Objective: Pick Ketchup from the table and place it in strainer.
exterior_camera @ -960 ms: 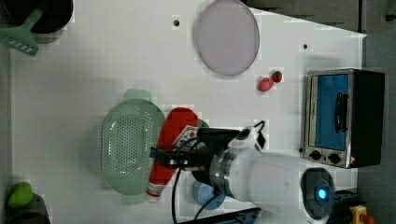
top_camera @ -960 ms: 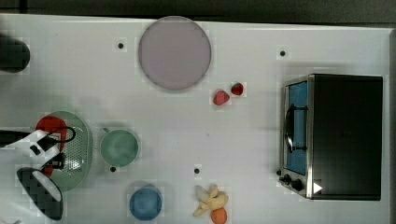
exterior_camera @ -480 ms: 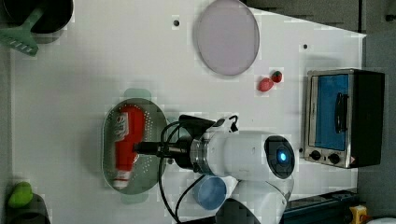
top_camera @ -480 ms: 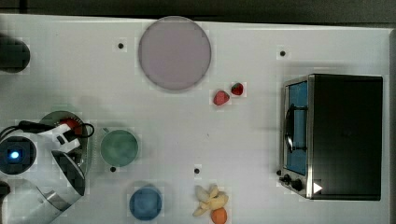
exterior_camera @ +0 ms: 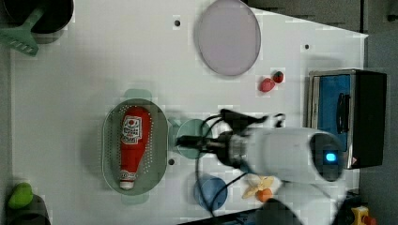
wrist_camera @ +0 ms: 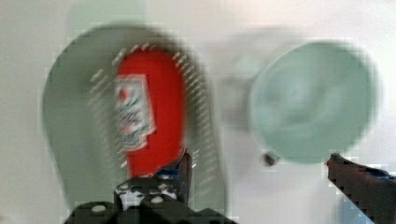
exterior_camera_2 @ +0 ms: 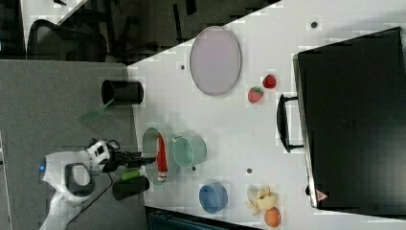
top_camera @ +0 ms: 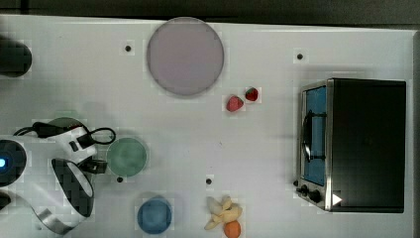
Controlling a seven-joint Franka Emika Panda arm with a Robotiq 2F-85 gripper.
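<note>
The ketchup (exterior_camera: 131, 145), a red bottle with a white label and white cap, lies lengthwise inside the pale green strainer (exterior_camera: 109, 140). In the left view my gripper (exterior_camera: 182, 139) hovers to the strainer's right, over the round green cup (exterior_camera: 193, 138). The wrist view shows the ketchup (wrist_camera: 149, 112) in the strainer (wrist_camera: 70, 116), and my gripper (wrist_camera: 259, 161) open with its fingers wide apart and nothing between them. In the right view the gripper (exterior_camera_2: 143, 162) sits just beside the ketchup (exterior_camera_2: 162, 155). In the top view the arm covers most of the strainer (top_camera: 64, 121).
A blue cup (exterior_camera: 210, 192) stands near the green cup. A lilac plate (exterior_camera: 227, 36), two strawberries (exterior_camera: 266, 84) and a toaster oven (exterior_camera: 347, 117) lie further off. A banana peel and an orange (exterior_camera: 259, 188) are by the arm. A black cup (exterior_camera_2: 122, 92) holds a green spatula.
The ketchup, held beside the strainer a second ago, now lies in it, let go. My gripper has opened and drawn back toward the left view's right, over the green cup.
</note>
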